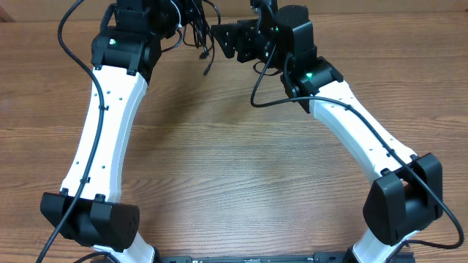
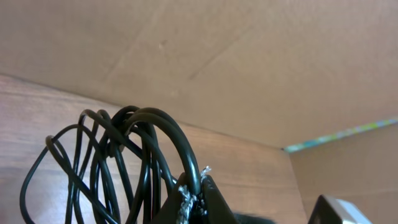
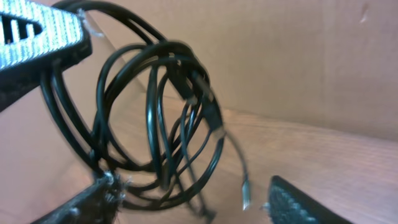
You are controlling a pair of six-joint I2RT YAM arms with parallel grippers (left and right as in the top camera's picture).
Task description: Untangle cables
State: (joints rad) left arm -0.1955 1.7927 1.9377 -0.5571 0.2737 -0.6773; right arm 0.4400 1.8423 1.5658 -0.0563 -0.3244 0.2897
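A bundle of thin black cords (image 1: 196, 29), wound into several overlapping loops, hangs above the brown wood-grain bench (image 1: 241, 161) near the middle of its far edge. It is held between the two white arms with black joints.

The left claw (image 2: 196, 196) is closed tight on the bundle, pinching the top of the loops where several strands cross. From there the loops (image 2: 124, 162) fan out to one side.

The right claw (image 3: 189, 190) faces the bundle from the other side, its jaws well apart and clamped on nothing. The coil (image 3: 161, 124) hangs in front of the gap, its lower strands lying against one black finger (image 3: 81, 205). The other finger (image 3: 305, 202) stands clear of the cords.

One loose strand dangles from the coil and ends in a small metallic plug (image 3: 245, 198). A plain brown cardboard wall (image 2: 249, 62) rises behind the bench's far edge.
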